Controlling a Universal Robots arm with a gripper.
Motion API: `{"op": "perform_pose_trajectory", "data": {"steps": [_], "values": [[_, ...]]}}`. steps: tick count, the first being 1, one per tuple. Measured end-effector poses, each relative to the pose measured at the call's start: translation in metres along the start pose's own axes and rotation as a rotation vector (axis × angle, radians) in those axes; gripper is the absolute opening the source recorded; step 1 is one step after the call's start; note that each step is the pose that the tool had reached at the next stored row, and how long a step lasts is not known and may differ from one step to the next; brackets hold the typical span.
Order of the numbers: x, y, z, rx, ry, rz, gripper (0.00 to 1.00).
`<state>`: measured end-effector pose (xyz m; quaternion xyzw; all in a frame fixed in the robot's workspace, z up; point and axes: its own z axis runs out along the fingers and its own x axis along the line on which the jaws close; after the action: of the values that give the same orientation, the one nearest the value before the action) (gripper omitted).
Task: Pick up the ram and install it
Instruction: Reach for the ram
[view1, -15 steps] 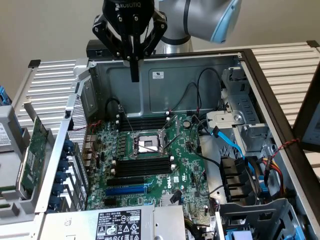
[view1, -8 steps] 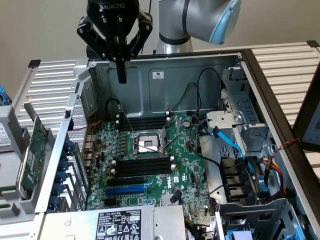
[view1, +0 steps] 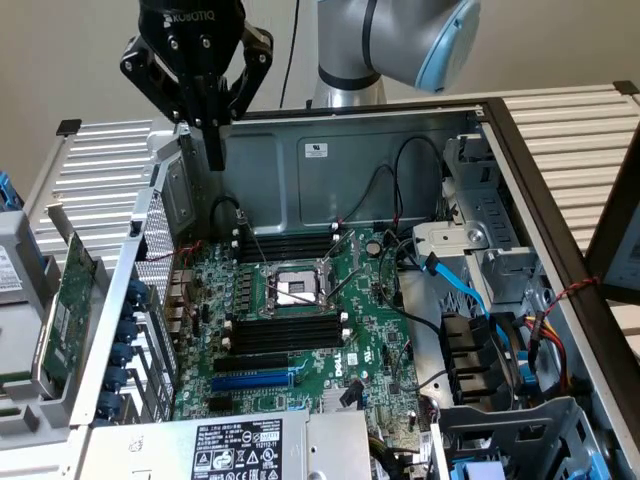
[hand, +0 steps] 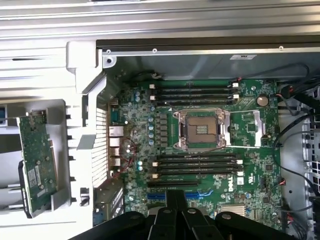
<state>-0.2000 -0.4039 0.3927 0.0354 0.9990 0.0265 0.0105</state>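
pincer (view1: 216, 158) pinched shut above case (view1: 380, 150) wall | green card (view1: 62, 300) propped outside | blue cable (view1: 460, 285) beside motherboard (view1: 370, 320)

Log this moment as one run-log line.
state: hovering above open computer case | fingers: shut, holding nothing | motherboard: no contact

Soft, even light, with mild shadows inside the computer case (view1: 330, 150).

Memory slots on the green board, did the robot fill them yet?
Not yet: the memory slots look empty. The gripper hangs shut above the case, seemingly holding nothing. Picking up the ram and installing it are both left.
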Motion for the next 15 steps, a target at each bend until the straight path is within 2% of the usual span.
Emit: {"op": "perform_pose_trajectory", "data": {"steps": [15], "values": [[0.067,-0.0078,-0.0017,-0.0001,-0.0001,0.0,0.11]]}}
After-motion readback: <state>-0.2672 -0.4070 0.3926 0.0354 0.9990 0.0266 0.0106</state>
